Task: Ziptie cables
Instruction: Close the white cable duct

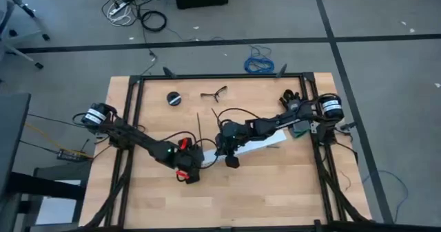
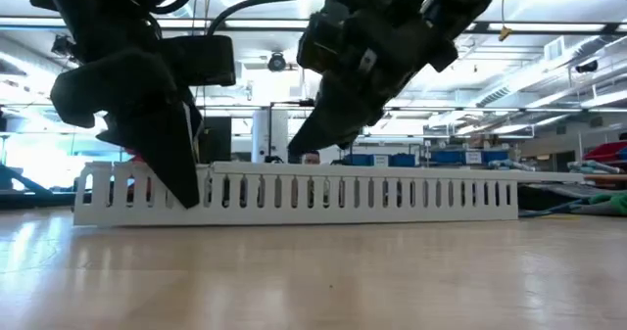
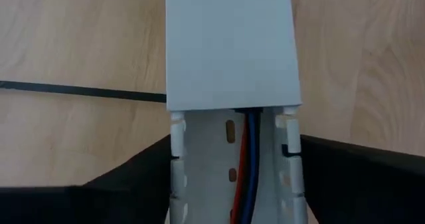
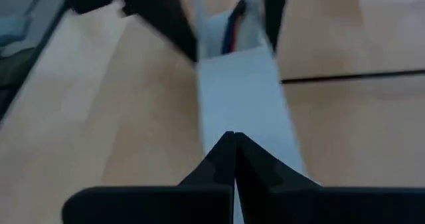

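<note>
A white slotted strip lies flat on the wooden table. A plain white lid covers most of it. At its uncovered end, thin cables in blue, red and a dark colour run along the inside. My left gripper stands astride that end, one finger at each side wall. My right gripper is shut, its tips on the lid farther along the strip. A thin black ziptie lies on the table beside the strip. My left gripper has the strip's two slotted side walls between its fingers, near the uncovered end. The fingers slant down from above and lie across the strip, which rests flat on the table. My right gripper sets its shut fingertips on top of the lid, slanting down from above. The lid lies on the strip.
A black round object and a small dark clip-like piece lie toward the table's far edge. A green item sits by the right arm's base. A blue coiled cable lies on the floor beyond the table.
</note>
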You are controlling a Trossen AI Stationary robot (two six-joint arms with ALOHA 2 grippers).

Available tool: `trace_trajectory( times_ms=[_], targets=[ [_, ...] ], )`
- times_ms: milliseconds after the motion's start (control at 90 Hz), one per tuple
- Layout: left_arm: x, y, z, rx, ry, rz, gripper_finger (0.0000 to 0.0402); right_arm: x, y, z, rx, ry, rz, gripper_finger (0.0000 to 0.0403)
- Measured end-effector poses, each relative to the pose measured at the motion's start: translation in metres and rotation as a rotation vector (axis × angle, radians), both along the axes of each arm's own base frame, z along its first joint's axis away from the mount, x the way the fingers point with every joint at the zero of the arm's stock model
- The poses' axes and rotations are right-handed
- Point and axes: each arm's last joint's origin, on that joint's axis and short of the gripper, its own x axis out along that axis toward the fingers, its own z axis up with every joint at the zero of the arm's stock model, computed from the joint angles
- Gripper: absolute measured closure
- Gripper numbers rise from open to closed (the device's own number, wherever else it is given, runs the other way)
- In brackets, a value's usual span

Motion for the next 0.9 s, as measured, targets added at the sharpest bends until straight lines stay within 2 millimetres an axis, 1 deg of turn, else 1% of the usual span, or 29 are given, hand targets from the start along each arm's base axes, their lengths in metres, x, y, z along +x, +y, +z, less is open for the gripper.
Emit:
trace_trajectory(
  times_ms=[189, 256, 444, 656, 778, 900],
  targets=[
    [0.001, 0.0, -0.005, 0.004, 0.016, -0.002, 0.0145, 0.018, -0.003, -0.027, 0.072, -0.06, 0.041, 0.0403],
    [0.002, -0.001, -0.009, 0.007, 0.029, -0.003, 0.0149, 0.024, -0.002, -0.032, 0.083, -0.067, 0.041, 0.0403],
    [0.004, -0.002, -0.012, -0.004, 0.035, -0.008, 0.0155, 0.024, -0.002, -0.03, 0.08, -0.06, 0.038, 0.0403],
    [0.005, -0.002, -0.004, 0.001, 0.081, -0.019, 0.0156, 0.021, -0.004, -0.028, 0.069, -0.036, 0.03, 0.0403],
    [0.005, -0.003, -0.003, 0.007, 0.085, -0.035, 0.0157, 0.021, -0.004, -0.028, 0.071, -0.028, 0.031, 0.0403],
    [0.004, -0.002, -0.003, 0.013, 0.094, -0.037, 0.0159, 0.017, -0.005, -0.021, 0.066, -0.02, 0.031, 0.0403]
  ],
)
